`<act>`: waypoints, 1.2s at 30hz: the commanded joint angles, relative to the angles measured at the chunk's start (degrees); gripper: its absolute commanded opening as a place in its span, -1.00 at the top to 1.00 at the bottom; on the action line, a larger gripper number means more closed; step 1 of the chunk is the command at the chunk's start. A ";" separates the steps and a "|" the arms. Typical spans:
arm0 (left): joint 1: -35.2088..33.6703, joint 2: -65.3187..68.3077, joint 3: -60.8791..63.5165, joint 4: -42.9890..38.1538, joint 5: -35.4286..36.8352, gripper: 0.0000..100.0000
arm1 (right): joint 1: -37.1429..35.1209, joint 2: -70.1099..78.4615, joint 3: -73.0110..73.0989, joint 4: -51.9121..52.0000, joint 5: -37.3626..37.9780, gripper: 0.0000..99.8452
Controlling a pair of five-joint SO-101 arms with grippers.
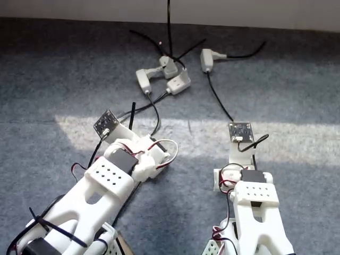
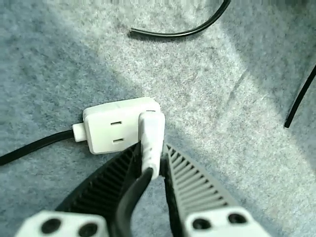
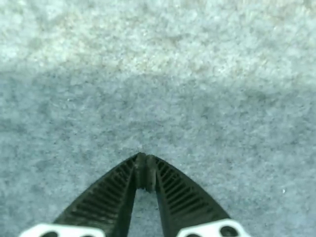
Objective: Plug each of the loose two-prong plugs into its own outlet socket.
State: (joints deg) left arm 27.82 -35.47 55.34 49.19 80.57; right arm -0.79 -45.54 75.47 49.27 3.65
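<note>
While my left pincer (image 2: 150, 149) is clamped on one white plug (image 2: 151, 129), pressed against the outlet socket (image 2: 101, 132) just ahead, I judge it unseated: slots (image 2: 116, 123) show bare; right pincer (image 3: 145, 165) together, empty.

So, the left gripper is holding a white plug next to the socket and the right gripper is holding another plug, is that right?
Not quite: the right gripper is shut on nothing, over carpet, as the right wrist view shows. The left gripper does hold a white plug next to the socket.
</note>
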 commanded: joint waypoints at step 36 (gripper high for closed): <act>-0.75 10.68 -11.56 14.33 0.70 0.99 | 0.40 -0.75 -0.13 -0.92 -0.44 0.98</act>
State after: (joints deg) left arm 27.56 -22.81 44.88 59.74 80.75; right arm -0.79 -45.54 75.47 49.10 3.65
